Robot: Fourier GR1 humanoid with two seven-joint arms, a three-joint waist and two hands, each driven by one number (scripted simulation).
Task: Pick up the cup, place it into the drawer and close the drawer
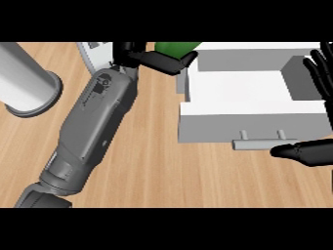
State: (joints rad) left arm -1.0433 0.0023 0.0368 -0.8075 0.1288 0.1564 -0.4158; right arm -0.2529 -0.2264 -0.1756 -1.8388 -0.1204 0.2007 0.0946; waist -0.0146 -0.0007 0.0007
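The wooden desk (155,166) carries an open white drawer (248,119) at the right and a grey post (25,83) at the left. The right hand (332,73) rests open, fingers up, beside the drawer's right wall. The left hand (158,61) curls round the green cup (175,47), holding it just beside the drawer's far left corner. The cup may catch the drawer's left wall on the way across and tip, since much of it is hidden in the fingers.
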